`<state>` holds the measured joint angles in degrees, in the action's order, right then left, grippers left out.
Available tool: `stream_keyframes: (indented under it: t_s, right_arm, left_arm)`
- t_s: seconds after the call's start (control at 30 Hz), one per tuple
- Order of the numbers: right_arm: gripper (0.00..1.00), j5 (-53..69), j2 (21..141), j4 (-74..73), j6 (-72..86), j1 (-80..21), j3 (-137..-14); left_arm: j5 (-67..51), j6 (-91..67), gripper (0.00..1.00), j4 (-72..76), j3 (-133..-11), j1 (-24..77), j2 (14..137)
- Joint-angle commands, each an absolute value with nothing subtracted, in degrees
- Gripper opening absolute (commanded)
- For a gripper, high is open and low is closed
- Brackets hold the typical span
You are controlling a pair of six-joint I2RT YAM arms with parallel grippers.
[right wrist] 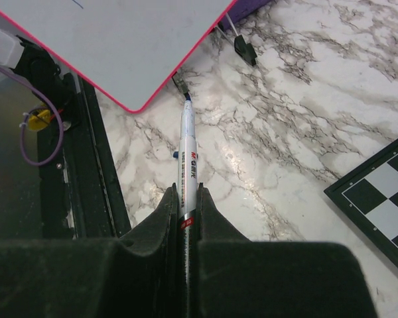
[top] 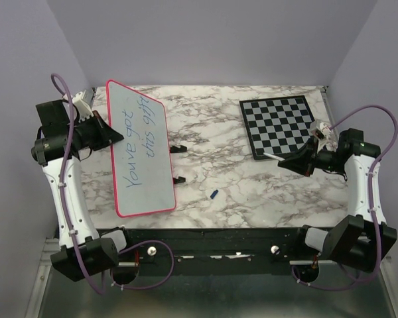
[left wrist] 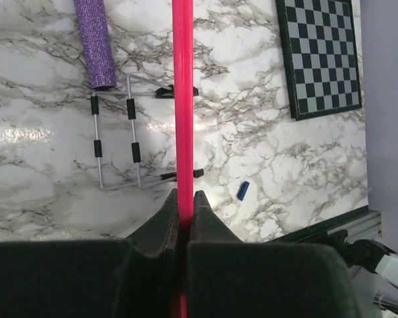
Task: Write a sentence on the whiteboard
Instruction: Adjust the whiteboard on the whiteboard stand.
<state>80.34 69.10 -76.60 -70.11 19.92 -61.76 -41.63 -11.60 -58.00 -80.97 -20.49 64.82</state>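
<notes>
Over veined marble (top: 212, 132), left tool (left wrist: 184, 199) pinches the pink-rimmed whiteboard (top: 160, 180), right tool (right wrist: 189, 196) a slim marker (right wrist: 188, 151).

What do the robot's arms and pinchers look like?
The left arm and right arm are white with black joints. Purple cables loop along them. The left gripper and right gripper are black, with two wedge-shaped fingers each.

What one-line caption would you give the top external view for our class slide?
Left end effector clamps the whiteboard bearing the sentence; right end effector holds a marker near the chessboard.
</notes>
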Motion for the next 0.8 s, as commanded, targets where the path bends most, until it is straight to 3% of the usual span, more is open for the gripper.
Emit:
stream_keyframes:
  t_s: [0.0,0.77]
  right_arm:
    - [0.01,80.3,69.5,-87.5,-71.3,19.7,-61.6]
    - [0.01,80.0,70.0,-87.5,-71.5,19.7,-61.7]
  left_arm:
    - [-44.7,-11.5,0.0,-54.1,-86.2,-20.7,69.4]
    - [-46.4,-8.7,0.0,-55.9,-94.7,-19.2,89.0]
